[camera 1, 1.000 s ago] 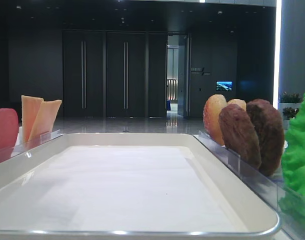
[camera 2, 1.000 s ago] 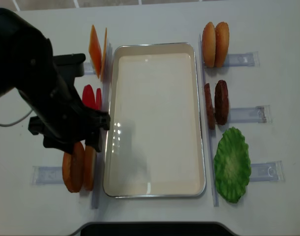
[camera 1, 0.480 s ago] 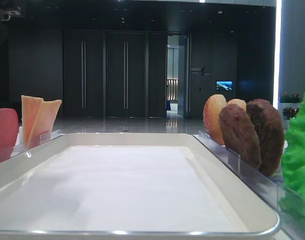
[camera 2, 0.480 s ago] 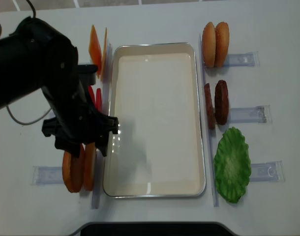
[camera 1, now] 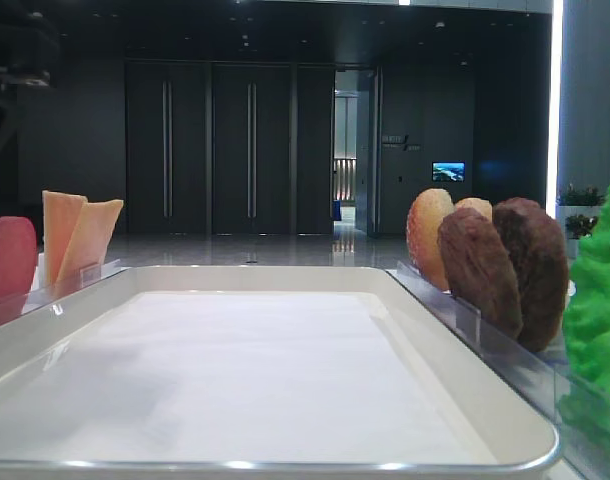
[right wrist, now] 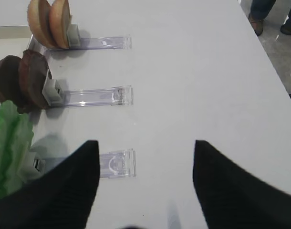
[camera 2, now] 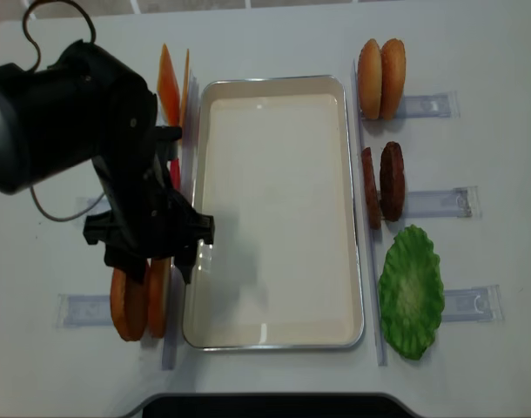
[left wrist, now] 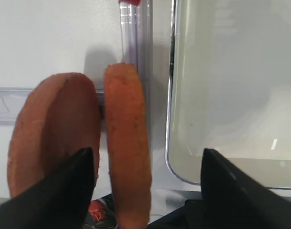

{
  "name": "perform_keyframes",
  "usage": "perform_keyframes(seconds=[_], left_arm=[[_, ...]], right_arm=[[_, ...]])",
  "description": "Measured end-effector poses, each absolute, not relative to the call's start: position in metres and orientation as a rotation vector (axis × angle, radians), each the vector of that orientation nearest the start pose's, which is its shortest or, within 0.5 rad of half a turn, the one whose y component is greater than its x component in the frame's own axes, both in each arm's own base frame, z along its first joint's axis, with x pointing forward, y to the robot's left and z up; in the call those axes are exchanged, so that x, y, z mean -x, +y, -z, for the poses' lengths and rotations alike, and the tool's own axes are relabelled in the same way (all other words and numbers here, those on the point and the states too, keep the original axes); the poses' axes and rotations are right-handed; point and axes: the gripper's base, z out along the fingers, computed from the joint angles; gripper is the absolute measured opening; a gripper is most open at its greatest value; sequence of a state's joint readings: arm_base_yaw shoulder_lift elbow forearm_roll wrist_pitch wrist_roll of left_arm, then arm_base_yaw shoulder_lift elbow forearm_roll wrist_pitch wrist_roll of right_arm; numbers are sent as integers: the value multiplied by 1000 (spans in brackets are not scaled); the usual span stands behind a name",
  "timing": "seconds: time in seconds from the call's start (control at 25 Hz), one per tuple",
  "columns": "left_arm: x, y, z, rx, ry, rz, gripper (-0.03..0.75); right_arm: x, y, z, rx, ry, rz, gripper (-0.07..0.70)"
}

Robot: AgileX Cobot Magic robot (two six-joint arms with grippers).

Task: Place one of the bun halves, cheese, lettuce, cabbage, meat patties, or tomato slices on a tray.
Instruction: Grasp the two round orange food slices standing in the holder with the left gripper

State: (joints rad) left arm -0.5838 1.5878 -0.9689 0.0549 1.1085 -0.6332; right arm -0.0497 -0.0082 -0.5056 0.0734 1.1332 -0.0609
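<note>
The white tray [camera 2: 274,209] lies mid-table with nothing on it. Two bun halves [camera 2: 142,305] stand on edge in a clear holder left of its near corner. My left gripper [camera 2: 155,259] hovers just above them, open; in the left wrist view the right bun half [left wrist: 129,143] stands between its fingers [left wrist: 83,167], beside the tray's rim [left wrist: 170,119]. Cheese [camera 2: 167,87] and tomato slices [camera 2: 173,165] stand further back on the left. More bun halves [camera 2: 380,77], meat patties [camera 2: 387,181] and lettuce [camera 2: 411,292] line the right side. My right gripper [right wrist: 145,145] is open over bare table.
Clear plastic holders [camera 2: 440,202] stick out from each food stack, and one [right wrist: 114,163] lies just ahead of the right gripper. The left arm's black bulk [camera 2: 83,131] covers part of the tomato slices. The table's near edge [camera 2: 265,405] is close to the tray.
The left arm has come down, bringing its open gripper closer to the left bun halves. The right gripper has not visibly moved.
</note>
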Motion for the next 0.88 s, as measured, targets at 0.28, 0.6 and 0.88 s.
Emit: perform_keyframes(seconds=[0.28, 0.6, 0.88], left_arm=[[-224, -142, -202, 33, 3177, -143, 451], [-225, -141, -203, 16, 3168, -174, 194], [-224, -139, -203, 9, 3175, -204, 149]], right_arm=[[10, 7, -273, 19, 2101, -22, 412], [10, 7, -273, 19, 2101, -22, 412], [10, 7, -273, 19, 2101, -22, 412]])
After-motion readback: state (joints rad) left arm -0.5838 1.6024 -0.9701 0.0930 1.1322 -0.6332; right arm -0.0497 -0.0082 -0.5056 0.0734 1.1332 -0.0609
